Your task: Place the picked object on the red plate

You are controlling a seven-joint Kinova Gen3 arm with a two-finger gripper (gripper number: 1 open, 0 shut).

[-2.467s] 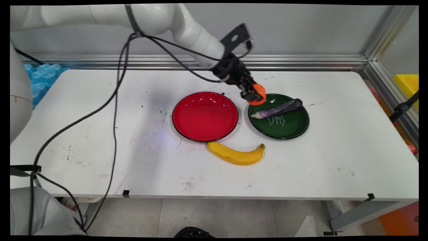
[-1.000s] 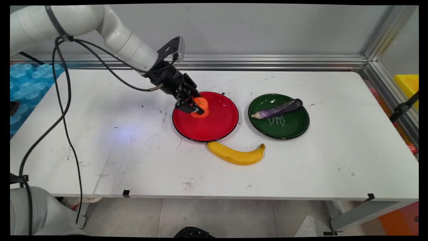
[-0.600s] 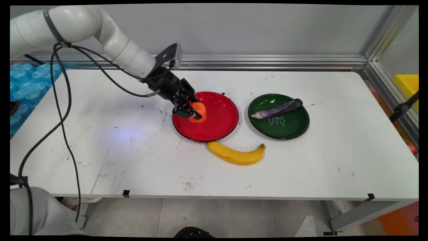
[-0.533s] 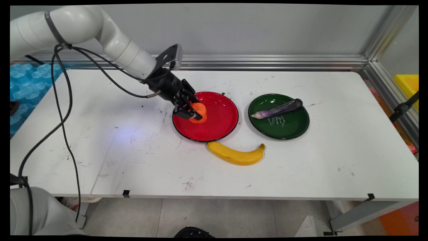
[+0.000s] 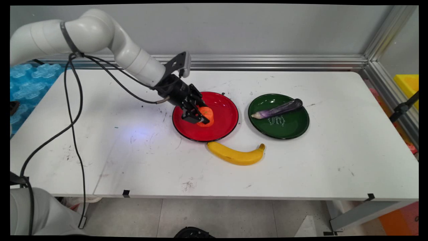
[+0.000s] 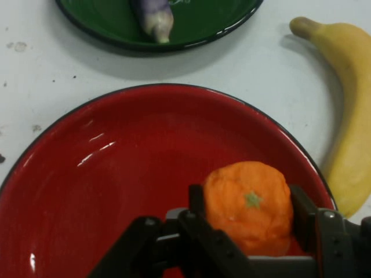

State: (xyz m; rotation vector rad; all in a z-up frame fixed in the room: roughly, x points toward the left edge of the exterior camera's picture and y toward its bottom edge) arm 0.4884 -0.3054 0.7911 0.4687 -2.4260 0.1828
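My gripper (image 5: 198,117) is shut on an orange fruit (image 5: 206,116) low over the middle of the red plate (image 5: 224,110). In the hand view the orange fruit (image 6: 249,204) sits squeezed between the two black fingers (image 6: 304,215), with the red plate (image 6: 116,174) right beneath it; I cannot tell whether it touches the plate. A yellow banana (image 5: 235,155) lies on the table just in front of the red plate. A purple eggplant (image 5: 277,109) rests in the green plate (image 5: 287,129) to the right.
The banana (image 6: 346,104) and the green plate (image 6: 203,26) with the eggplant tip (image 6: 155,17) lie just past the red plate in the hand view. Black cables hang from the arm at left. A metal rail runs along the table's back and right edges.
The gripper carried the orange fruit from above the green plate leftward to the red plate, then lowered and shifted slightly right toward the plate's middle. Banana, eggplant and plates have not moved.
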